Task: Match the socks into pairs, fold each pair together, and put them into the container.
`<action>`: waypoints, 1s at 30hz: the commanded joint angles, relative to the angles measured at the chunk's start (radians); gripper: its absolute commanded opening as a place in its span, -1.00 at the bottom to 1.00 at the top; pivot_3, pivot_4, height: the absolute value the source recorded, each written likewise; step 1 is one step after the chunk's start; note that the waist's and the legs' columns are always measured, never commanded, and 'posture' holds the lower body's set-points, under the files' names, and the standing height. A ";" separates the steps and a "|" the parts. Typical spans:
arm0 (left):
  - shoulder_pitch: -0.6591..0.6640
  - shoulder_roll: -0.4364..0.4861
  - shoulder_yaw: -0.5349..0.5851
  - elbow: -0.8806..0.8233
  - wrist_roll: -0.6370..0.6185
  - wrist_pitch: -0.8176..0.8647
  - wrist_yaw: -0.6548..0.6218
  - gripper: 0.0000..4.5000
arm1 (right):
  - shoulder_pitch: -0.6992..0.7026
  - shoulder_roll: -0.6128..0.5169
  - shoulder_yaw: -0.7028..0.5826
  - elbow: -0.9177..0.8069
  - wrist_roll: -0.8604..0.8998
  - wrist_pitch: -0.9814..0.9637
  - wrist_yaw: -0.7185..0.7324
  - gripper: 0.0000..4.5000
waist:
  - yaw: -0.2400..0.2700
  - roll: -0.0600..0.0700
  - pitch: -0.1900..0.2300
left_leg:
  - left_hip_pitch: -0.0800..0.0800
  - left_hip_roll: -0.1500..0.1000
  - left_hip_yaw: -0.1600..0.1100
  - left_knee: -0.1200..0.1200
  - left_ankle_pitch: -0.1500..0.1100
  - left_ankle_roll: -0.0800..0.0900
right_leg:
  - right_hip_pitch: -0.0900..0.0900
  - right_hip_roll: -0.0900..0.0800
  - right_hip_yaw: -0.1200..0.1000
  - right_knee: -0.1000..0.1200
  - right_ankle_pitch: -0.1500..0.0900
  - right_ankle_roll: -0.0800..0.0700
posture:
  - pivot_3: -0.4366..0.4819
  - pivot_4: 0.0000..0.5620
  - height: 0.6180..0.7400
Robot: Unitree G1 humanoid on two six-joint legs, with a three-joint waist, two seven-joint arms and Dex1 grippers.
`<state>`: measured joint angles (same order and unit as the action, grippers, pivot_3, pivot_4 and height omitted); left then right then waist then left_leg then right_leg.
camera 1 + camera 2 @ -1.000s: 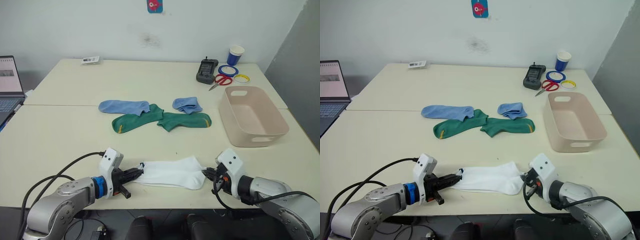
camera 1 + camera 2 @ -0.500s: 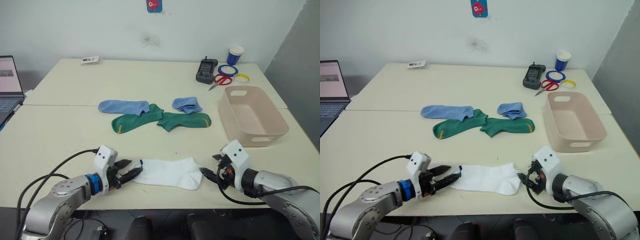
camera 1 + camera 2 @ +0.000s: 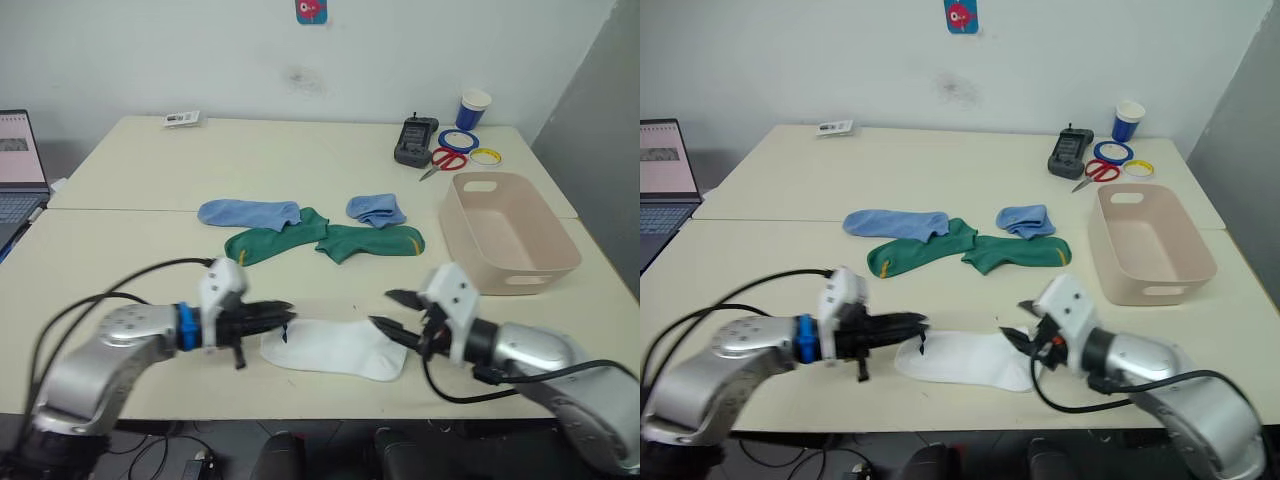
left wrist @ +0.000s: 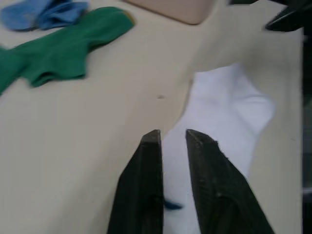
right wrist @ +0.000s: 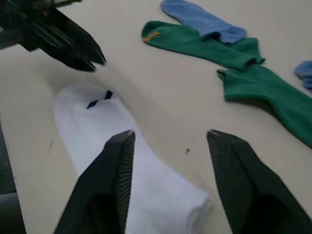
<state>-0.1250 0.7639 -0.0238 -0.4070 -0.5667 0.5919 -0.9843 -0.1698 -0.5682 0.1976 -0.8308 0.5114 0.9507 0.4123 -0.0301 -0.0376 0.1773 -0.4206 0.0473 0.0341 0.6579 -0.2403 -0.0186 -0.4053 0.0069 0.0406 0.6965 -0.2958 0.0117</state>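
Lying flat on the surface (image 3: 120,260), white socks (image 3: 335,348) sit between the near-closed, empty left claw (image 3: 283,312) and wide-open right claw (image 3: 392,312).

Both arms reach forward low over the tabletop (image 3: 120,270), forearms angled inward so the grippers face each other. The left gripper (image 3: 283,313) points toward the right, its two black fingers (image 4: 146,185) nearly together with only a narrow gap between them. The right gripper (image 3: 390,312) points toward the left, its fingers (image 5: 114,180) spread wide apart and holding nothing.
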 commanded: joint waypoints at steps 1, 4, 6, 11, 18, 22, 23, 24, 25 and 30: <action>-0.031 -0.046 -0.076 0.013 0.055 -0.033 0.020 -1.00 | -0.003 0.038 0.091 0.080 -0.098 -0.105 -0.020 -0.52 | -0.001 0.000 0.000 | 0.000 0.000 0.000 0.000 0.000 0.000 | 0.000 0.000 0.000 0.000 0.000 0.000 | -0.05 -0.47 0.87; -0.049 -0.119 -0.129 0.123 0.128 -0.060 0.077 -1.00 | 0.040 0.083 0.165 0.201 -0.171 -0.182 -0.032 -0.98 | 0.000 0.000 0.000 | 0.001 0.000 -0.001 0.000 0.000 0.000 | 0.000 0.001 -0.001 0.002 0.000 0.000 | -0.05 -0.47 0.87; -0.033 -0.113 -0.133 0.152 0.151 -0.067 0.071 -1.00 | 0.084 0.093 0.170 0.220 -0.191 -0.212 -0.033 -0.98 | -0.001 -0.001 0.000 | 0.002 0.001 -0.002 0.000 0.000 0.000 | 0.000 0.002 -0.001 0.002 0.000 0.000 | -0.05 -0.47 0.87; 0.011 -0.097 -0.148 0.231 0.231 -0.124 0.078 -1.00 | 0.200 0.056 0.146 0.226 -0.243 -0.267 -0.022 -0.98 | 0.000 0.000 -0.001 | 0.002 0.002 -0.002 0.000 0.000 0.000 | 0.000 0.002 -0.001 0.001 0.000 0.000 | -0.05 -0.47 0.87; 0.040 -0.107 -0.156 0.267 0.264 -0.136 0.103 -1.00 | 0.295 -0.010 -0.020 0.236 -0.241 -0.307 -0.014 -0.98 | -0.002 0.001 -0.012 | 0.007 0.001 0.000 0.000 0.000 0.000 | 0.005 0.001 0.000 0.001 0.000 0.000 | -0.05 -0.47 0.87; 0.024 -0.125 -0.115 0.223 0.208 -0.152 0.085 -1.00 | 0.295 0.003 -0.114 0.166 -0.183 -0.317 0.006 -0.98 | -0.002 0.001 -0.012 | 0.016 0.001 0.001 -0.005 0.000 0.000 | 0.014 0.000 0.001 -0.001 0.000 -0.001 | -0.05 -0.47 0.87; 0.011 -0.121 -0.103 0.196 0.187 -0.151 0.068 -1.00 | 0.289 0.002 -0.127 0.133 -0.166 -0.312 0.017 -0.98 | -0.002 0.001 -0.012 | 0.020 0.000 0.002 -0.009 0.000 0.000 | 0.016 0.000 0.001 -0.002 -0.001 -0.001 | -0.05 -0.47 0.87; -0.002 -0.115 -0.094 0.173 0.172 -0.147 0.054 -1.00 | 0.283 0.000 -0.134 0.106 -0.156 -0.307 0.025 -0.98 | -0.002 0.001 -0.011 | 0.021 0.000 0.002 -0.011 0.000 0.000 | 0.016 0.000 0.001 -0.003 -0.001 -0.001 | -0.05 -0.47 0.87; -0.020 -0.107 -0.083 0.147 0.154 -0.138 0.041 -1.00 | 0.273 -0.002 -0.140 0.073 -0.141 -0.295 0.030 -0.98 | -0.002 0.001 -0.010 | 0.021 0.001 0.001 -0.012 0.000 0.000 | 0.016 0.000 0.001 -0.003 -0.001 -0.001 | -0.05 -0.47 0.87; -0.125 -0.049 -0.043 0.070 0.058 -0.054 -0.035 -1.00 | 0.169 0.002 -0.112 -0.029 -0.090 -0.210 0.029 -0.98 | -0.001 0.001 -0.009 | 0.020 0.002 -0.001 -0.013 0.000 0.000 | 0.016 0.002 -0.002 -0.002 -0.001 -0.002 | -0.05 -0.47 0.87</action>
<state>-0.2390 0.7015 -0.0939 -0.2948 -0.4689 0.5154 -0.9948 0.0156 -0.5694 0.0763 -0.8129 0.4008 0.7180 0.4392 -0.0311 -0.0370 0.1686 -0.4000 0.0487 0.0329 0.6454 -0.2402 -0.0188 -0.3894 0.0086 0.0393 0.6938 -0.2971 0.0094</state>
